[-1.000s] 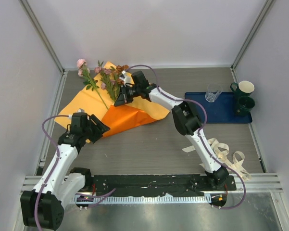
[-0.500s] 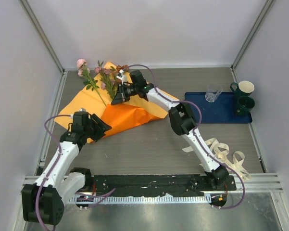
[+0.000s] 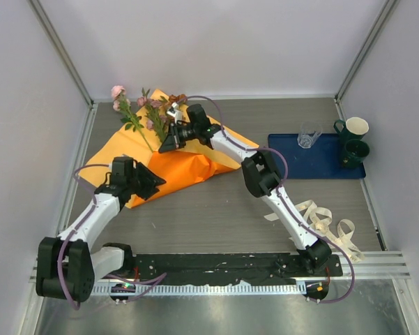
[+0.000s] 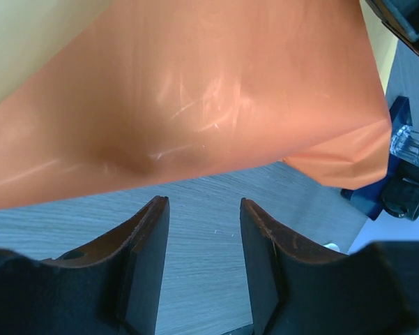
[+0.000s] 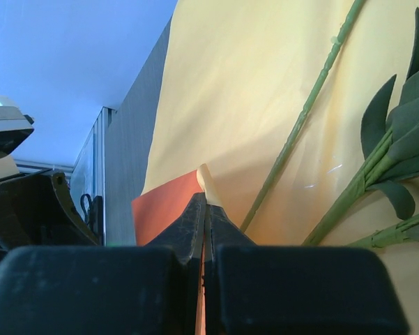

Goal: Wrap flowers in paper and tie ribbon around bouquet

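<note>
The paper [image 3: 118, 150] lies at the back left, pale side up, its front part folded over to show bright orange [image 3: 192, 167]. On it lie the flowers [image 3: 150, 115], blooms toward the back wall. My right gripper [image 3: 169, 145] is shut on a corner of the paper [image 5: 208, 183], just beside the green stems [image 5: 300, 125]. My left gripper [image 3: 153, 183] stands open at the fold's near edge. In the left wrist view its fingers [image 4: 150, 251] have only table between them, and the orange fold [image 4: 195, 105] lies just past their tips. The ribbon [image 3: 328, 223] lies loose at the right.
A blue tray [image 3: 321, 164] at the right carries a clear glass [image 3: 308, 135] and two dark green cups [image 3: 355, 139]. Grey walls close in the table on three sides.
My left gripper has moved right, up to the near edge of the orange fold, and its jaws have narrowed. My right gripper has drawn the paper corner slightly left toward the stems.
</note>
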Controlling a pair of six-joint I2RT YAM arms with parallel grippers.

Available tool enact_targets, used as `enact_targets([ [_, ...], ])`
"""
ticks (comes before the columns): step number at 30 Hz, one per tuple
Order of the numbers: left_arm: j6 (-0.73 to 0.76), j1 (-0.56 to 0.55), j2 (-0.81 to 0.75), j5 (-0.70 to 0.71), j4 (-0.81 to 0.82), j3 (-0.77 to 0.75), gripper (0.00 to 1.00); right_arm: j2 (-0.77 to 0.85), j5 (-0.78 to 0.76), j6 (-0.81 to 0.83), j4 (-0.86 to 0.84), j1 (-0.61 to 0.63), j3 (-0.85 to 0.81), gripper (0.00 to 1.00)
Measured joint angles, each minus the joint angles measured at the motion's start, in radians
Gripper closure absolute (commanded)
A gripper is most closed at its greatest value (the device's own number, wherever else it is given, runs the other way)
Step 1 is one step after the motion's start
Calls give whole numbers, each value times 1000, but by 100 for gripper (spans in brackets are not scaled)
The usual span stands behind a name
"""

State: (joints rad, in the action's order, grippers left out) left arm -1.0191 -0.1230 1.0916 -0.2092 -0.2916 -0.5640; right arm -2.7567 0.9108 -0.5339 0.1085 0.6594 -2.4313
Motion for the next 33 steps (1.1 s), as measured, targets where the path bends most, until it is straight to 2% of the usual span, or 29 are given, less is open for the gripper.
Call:
enact_targets([
  [4, -3, 0, 73, 1, 43, 0, 56, -8, -1, 0, -3, 0, 0, 100],
  [10, 5, 0, 142, 42, 65, -2, 60, -8, -14, 0, -4, -2, 6, 87],
  [14, 14, 0, 153, 86, 73, -2, 64, -6, -59, 6, 40, -11, 22, 59],
  [15, 19, 0, 159, 97, 72, -2, 66, -5, -72, 6, 60, -14, 24, 49],
  [18, 32, 1, 185, 130, 71, -2, 70, 16, -141, 26, 160, -20, 29, 40],
  [19, 33, 1, 194, 137, 71, -2, 71, 29, -161, 33, 189, -23, 32, 31],
  [20, 33, 1, 200, 141, 71, -2, 71, 51, -189, 39, 229, -26, 40, 28],
  [25, 32, 1, 227, 161, 68, -2, 77, 257, -320, 92, 379, -58, 171, 24],
  [29, 32, 2, 236, 186, 63, -1, 78, 551, -451, 166, 452, -86, 401, 20],
  [33, 31, 2, 232, 190, 69, 8, 78, 803, -506, 224, 437, -101, 616, 17],
])
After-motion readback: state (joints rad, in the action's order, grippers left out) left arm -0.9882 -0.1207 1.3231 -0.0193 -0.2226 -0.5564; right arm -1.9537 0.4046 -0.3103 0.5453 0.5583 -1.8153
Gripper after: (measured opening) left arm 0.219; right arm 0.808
